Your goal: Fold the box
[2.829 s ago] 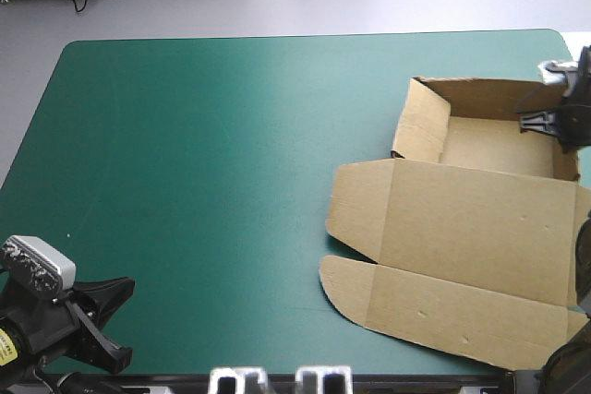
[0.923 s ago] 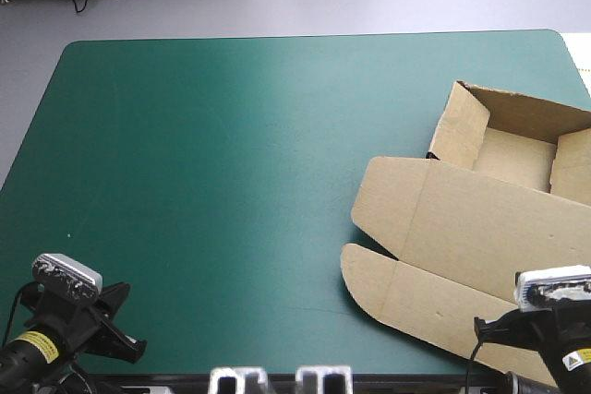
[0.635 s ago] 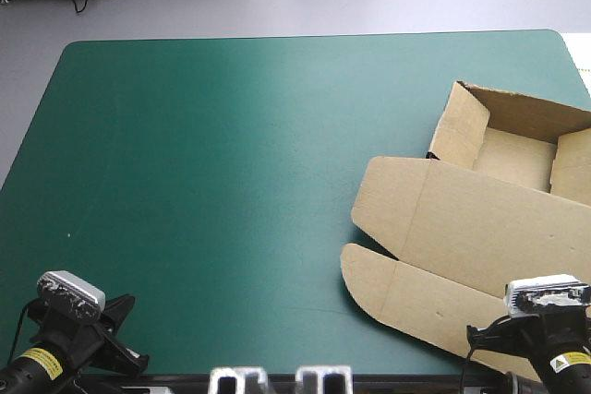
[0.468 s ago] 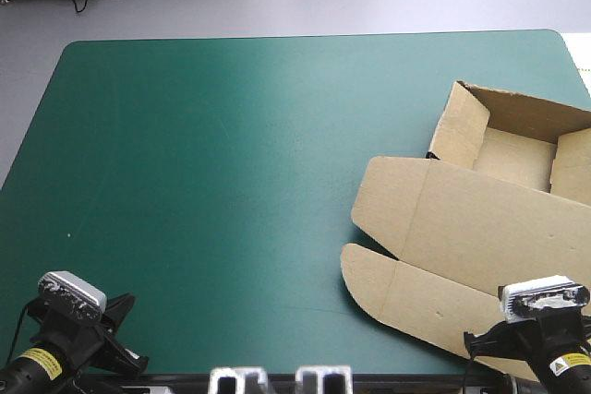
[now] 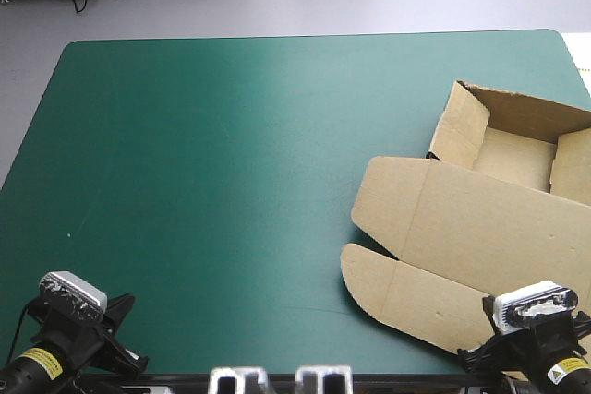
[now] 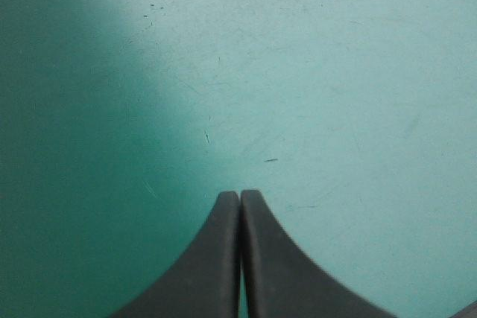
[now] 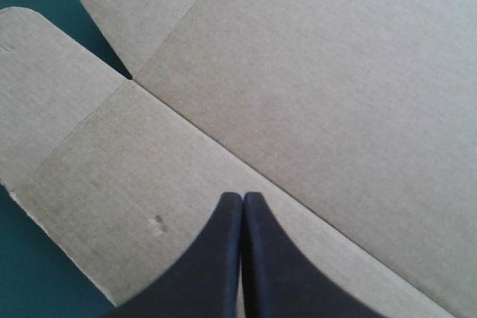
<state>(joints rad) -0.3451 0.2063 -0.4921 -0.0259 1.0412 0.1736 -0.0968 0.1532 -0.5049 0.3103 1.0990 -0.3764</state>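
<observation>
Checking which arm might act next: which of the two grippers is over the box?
The right gripper, shut, is over the flat part of the box; the left gripper, also shut, has only bare teal-green cover under it.

The box [image 5: 480, 228] is matt brown board, faintly fibrous; the tabletop's teal-green cover [image 5: 231, 154] is smooth, finely scratched.

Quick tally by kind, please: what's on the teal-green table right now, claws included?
Brown cardboard box, open tray with lid flat: 1
Black finned claws, both shut, left claw and right claw: 2
Total: 3
</observation>
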